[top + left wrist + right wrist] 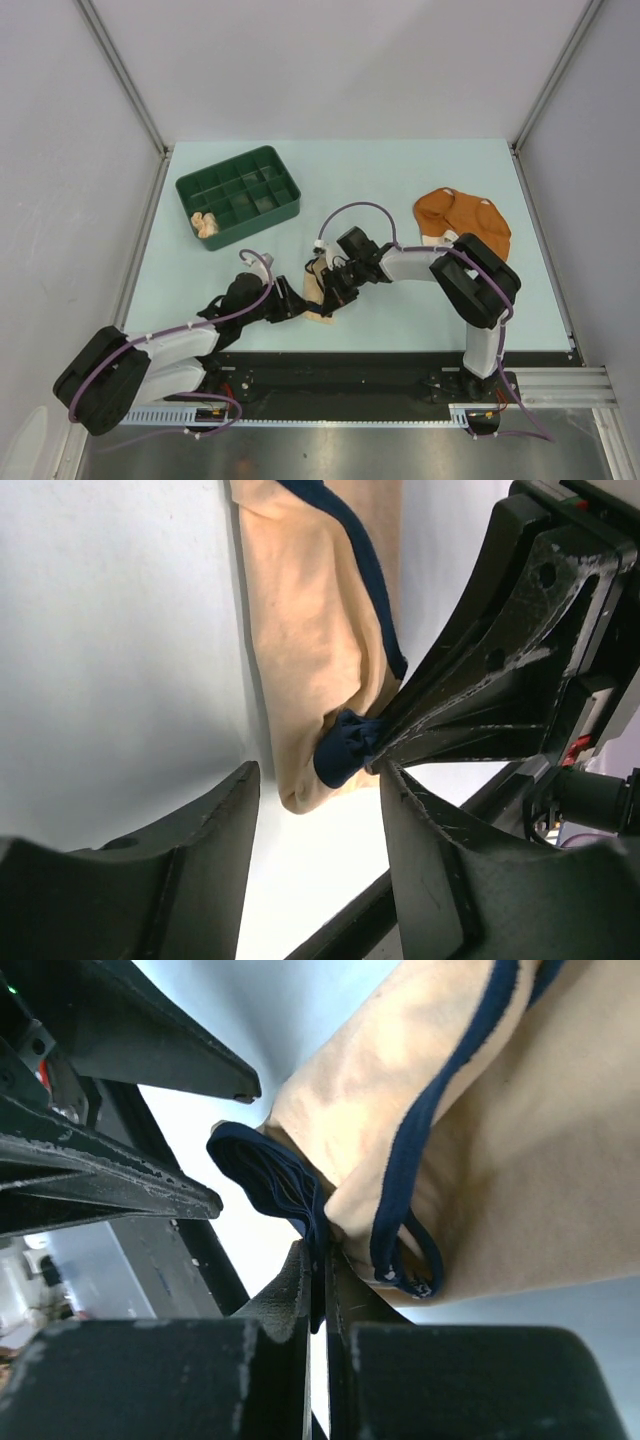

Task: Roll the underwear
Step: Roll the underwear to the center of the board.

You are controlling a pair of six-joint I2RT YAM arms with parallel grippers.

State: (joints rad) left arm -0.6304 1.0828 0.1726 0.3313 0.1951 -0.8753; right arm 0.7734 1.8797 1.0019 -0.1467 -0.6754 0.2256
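Observation:
The cream underwear (317,287) with dark trim lies bunched on the table between my two grippers. In the right wrist view, my right gripper (318,1257) is shut on a folded bunch of its dark trim, and the cream cloth (500,1150) spreads away above it. My left gripper (318,780) stands open just short of the garment's rounded end (310,640), its fingers either side and nothing between them. The right gripper's fingers (470,705) pinch the dark trim right beside it. A rust-orange underwear (462,220) lies flat at the right. A pale peach one (208,224) sits bundled in the tray.
The dark green compartment tray (240,163) stands at the back left, with the peach bundle in its near-left cell. Both arms (400,262) crowd together near the table's front edge. Grey walls enclose the table on three sides.

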